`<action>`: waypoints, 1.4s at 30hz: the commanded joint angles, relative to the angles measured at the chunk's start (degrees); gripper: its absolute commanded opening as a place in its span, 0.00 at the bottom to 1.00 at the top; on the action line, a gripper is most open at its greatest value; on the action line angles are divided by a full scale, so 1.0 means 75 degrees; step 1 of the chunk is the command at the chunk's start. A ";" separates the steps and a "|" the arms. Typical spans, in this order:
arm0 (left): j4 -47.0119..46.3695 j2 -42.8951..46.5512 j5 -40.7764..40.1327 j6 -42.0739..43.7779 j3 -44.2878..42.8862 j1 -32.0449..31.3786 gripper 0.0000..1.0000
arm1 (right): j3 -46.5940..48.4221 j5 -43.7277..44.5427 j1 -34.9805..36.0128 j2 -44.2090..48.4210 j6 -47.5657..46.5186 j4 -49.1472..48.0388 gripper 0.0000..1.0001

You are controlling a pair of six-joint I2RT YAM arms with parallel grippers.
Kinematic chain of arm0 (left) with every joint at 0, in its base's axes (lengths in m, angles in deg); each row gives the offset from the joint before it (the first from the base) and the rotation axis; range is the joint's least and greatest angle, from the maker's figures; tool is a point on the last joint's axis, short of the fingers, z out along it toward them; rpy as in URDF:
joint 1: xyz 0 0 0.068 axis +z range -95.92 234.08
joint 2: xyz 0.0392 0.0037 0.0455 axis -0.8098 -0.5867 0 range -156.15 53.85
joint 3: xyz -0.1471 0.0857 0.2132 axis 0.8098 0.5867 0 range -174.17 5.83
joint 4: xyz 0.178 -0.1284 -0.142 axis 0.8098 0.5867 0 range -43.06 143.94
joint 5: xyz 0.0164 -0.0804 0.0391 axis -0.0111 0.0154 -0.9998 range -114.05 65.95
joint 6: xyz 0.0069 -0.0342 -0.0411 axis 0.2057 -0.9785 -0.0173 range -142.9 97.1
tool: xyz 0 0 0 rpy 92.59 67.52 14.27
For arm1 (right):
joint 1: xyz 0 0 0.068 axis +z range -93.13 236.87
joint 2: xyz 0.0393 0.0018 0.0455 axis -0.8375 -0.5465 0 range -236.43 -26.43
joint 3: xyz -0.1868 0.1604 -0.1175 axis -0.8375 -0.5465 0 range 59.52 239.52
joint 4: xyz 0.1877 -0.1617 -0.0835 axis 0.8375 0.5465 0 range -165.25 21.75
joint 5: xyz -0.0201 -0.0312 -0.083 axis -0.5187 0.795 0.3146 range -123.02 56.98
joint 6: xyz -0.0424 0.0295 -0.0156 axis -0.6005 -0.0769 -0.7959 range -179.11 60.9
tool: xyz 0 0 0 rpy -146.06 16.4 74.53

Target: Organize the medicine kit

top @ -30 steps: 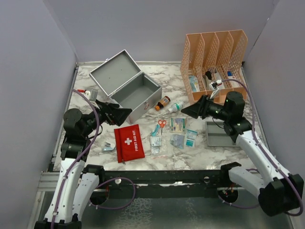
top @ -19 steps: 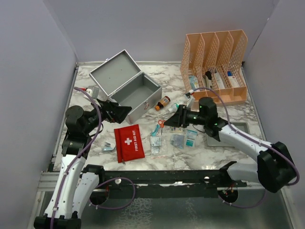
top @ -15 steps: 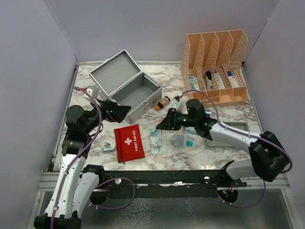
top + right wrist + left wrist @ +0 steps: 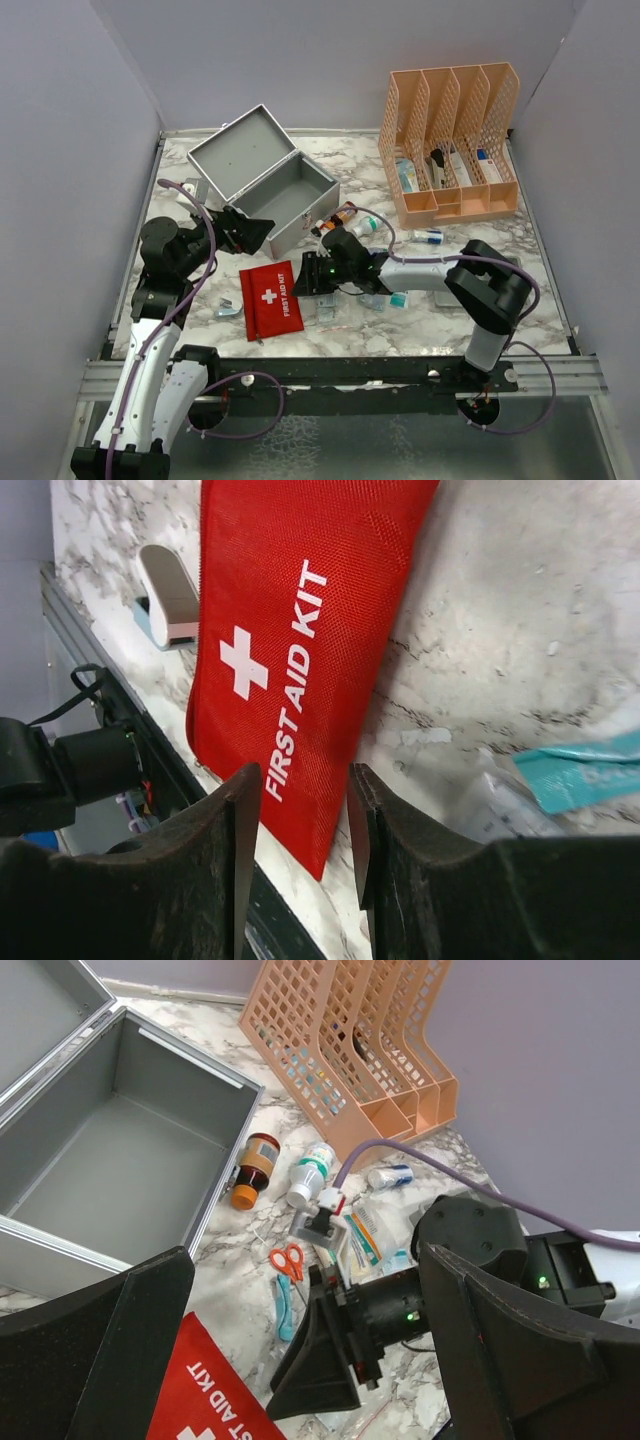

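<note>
The medicine kit (image 4: 290,200) stands open and empty at the back left, its lid (image 4: 238,150) tilted back; the left wrist view shows its bare inside (image 4: 110,1160). A red "FIRST AID KIT" pouch (image 4: 270,298) lies flat in front of it. My right gripper (image 4: 304,278) is open and low at the pouch's right edge. In the right wrist view its jaws (image 4: 303,780) frame the pouch (image 4: 300,610) and hold nothing. My left gripper (image 4: 250,232) is open and empty, hovering by the kit's front left corner and looking down on the right gripper (image 4: 300,1390).
Orange scissors (image 4: 288,1260), a brown bottle (image 4: 340,215), a white bottle (image 4: 365,225), a tube (image 4: 428,237) and several packets (image 4: 398,298) lie around the right arm. An orange mesh organizer (image 4: 450,140) stands back right. A small white-and-blue item (image 4: 228,310) lies left of the pouch.
My right arm has swept left from beside the grey tray, over the packets, to the red pouch's right edge. The left gripper has barely moved.
</note>
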 commanded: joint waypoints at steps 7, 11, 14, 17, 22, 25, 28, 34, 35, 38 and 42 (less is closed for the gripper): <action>-0.0140 0.0033 -0.0125 -0.0122 -0.0292 -0.0050 0.99 | 0.0930 0.0963 0.0509 -0.1100 0.0558 0.0503 0.40; 0.0016 0.0051 -0.0374 -0.0133 -0.0264 -0.0050 0.99 | 0.1093 0.1248 0.0522 -0.1306 0.0654 0.0708 0.38; 0.0120 0.0071 -0.0550 -0.0177 -0.0189 -0.0050 0.99 | 0.1060 0.1467 0.0523 -0.1344 0.0769 0.0780 0.23; 0.0285 0.0059 -0.0624 -0.0213 -0.0185 -0.0050 0.99 | 0.0842 0.1676 0.0522 -0.1191 0.0845 0.0573 0.05; 0.0449 0.0064 -0.0637 -0.0343 -0.0132 -0.0050 0.99 | 0.0253 0.1851 0.0518 -0.0476 0.0719 0.0023 0.01; 0.0485 0.0059 -0.0551 -0.0404 -0.0073 -0.0050 0.99 | -0.0204 0.1835 0.0521 0.0216 0.0373 -0.0388 0.01; 0.0502 0.0074 -0.0452 -0.0481 -0.0057 -0.0050 0.99 | -0.0735 0.1766 0.0519 0.1085 -0.0136 -0.0808 0.01; 0.0551 0.0724 -0.0802 -0.0393 -0.0435 -0.0050 0.95 | -0.2037 0.1865 0.0515 0.3463 -0.1114 -0.1523 0.01; 0.0458 0.0875 -0.0809 -0.0415 -0.0451 -0.0044 0.95 | -0.2184 0.1970 0.0523 0.3879 -0.1237 -0.1570 0.01; 0.0102 0.1154 -0.0487 -0.0649 -0.0467 -0.0050 0.96 | -0.2412 0.2273 0.0515 0.4974 -0.1455 -0.1601 0.01; -0.0092 0.1139 0.0141 -0.1083 -0.0525 -0.0044 0.95 | -0.2424 0.2598 0.0522 0.6157 -0.1607 -0.1549 0.01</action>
